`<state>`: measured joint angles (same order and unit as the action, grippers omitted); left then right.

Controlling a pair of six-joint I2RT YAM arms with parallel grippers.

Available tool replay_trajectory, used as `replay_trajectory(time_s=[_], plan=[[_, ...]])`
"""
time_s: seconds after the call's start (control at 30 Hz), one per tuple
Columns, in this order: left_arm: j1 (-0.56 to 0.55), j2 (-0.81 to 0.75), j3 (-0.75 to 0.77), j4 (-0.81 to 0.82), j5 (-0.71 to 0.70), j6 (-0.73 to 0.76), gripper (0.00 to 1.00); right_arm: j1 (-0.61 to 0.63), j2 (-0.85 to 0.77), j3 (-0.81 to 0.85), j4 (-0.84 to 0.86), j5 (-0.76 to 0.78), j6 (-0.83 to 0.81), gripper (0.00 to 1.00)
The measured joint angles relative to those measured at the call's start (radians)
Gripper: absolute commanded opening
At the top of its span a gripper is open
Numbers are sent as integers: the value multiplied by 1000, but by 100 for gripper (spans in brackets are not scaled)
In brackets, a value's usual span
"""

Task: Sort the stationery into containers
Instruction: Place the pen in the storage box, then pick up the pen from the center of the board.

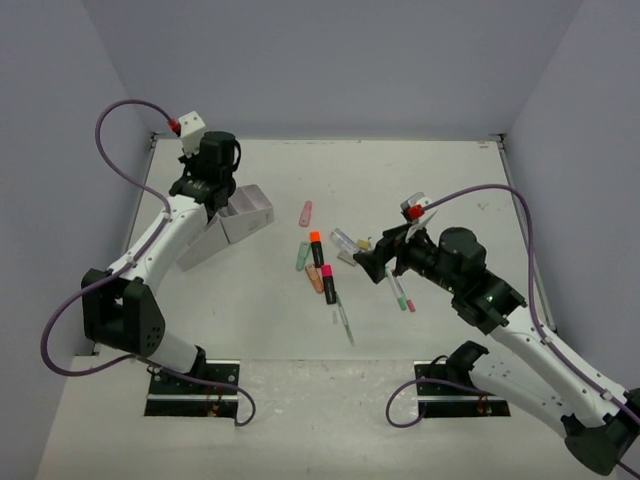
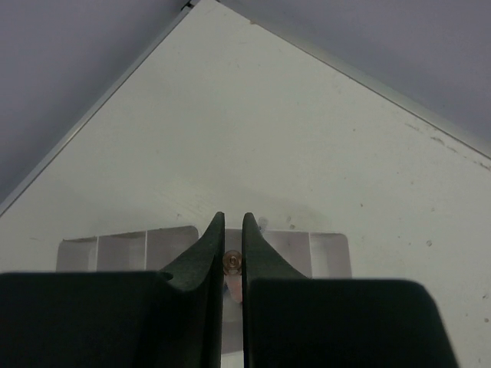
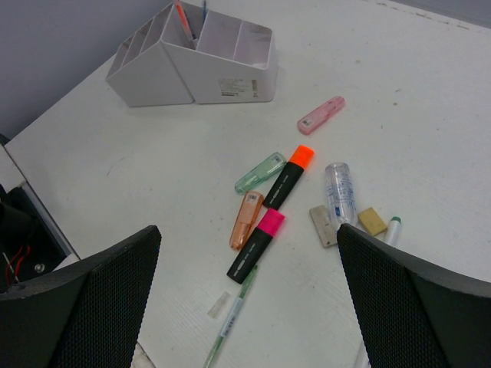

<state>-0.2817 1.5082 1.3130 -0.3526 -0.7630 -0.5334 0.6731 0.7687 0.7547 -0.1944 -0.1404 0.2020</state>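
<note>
My left gripper (image 1: pixel 214 198) hangs over the white containers (image 1: pixel 246 214). In the left wrist view its jaws (image 2: pixel 230 220) are shut on a thin pen (image 2: pixel 232 270) with a brassy end, above the tray compartments (image 2: pixel 123 249). My right gripper (image 1: pixel 374 266) is open and empty above the loose stationery. In its wrist view (image 3: pixel 247 253) lie a pink-capped black marker (image 3: pixel 257 244), an orange-capped black marker (image 3: pixel 288 176), an orange piece (image 3: pixel 245 219), a green piece (image 3: pixel 260 172), a pink piece (image 3: pixel 321 115) and a thin green pen (image 3: pixel 230 322).
A clear tube (image 3: pixel 338 191), two beige pieces (image 3: pixel 323 225) (image 3: pixel 373 221) and a white-green pen (image 3: pixel 390 229) lie by the right finger. The containers (image 3: pixel 222 69) hold an orange and a blue pen (image 3: pixel 184 19). Walls ring the table.
</note>
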Motion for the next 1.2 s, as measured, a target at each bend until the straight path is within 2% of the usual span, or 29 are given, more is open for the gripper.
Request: replay_trajectory(time_s=[0.13,0.2,0.33,0.47,0.53,0.6,0.67,0.73,0.83,0.97,1.2], plan=[[0,-3,-74,10,1,-18,52,0,26,0,0,1,0,99],[0,-3,-102,7,2,-23,69,0,47,0,0,0,3,99],[0,-8,-116,3,21,-29,74,0,91,1,-2,1,17,99],[-22,-92,-116,-8,66,-31,80,14,211,60,-63,52,88,90],[-75,-174,-116,-10,63,-31,80,57,301,96,-105,120,142,86],[-166,-278,-116,-8,75,-31,83,121,371,108,-148,179,194,73],[-237,-374,-122,-2,108,-31,85,184,423,110,-202,223,246,64],[-262,-472,-149,5,156,-32,88,230,463,109,-245,259,300,57],[-261,-597,-230,6,219,-32,94,272,520,109,-274,294,353,36],[-260,-697,-324,-24,278,-32,96,312,595,109,-287,317,399,33],[-260,-734,-406,-68,355,-31,100,356,701,109,-298,334,441,31]])
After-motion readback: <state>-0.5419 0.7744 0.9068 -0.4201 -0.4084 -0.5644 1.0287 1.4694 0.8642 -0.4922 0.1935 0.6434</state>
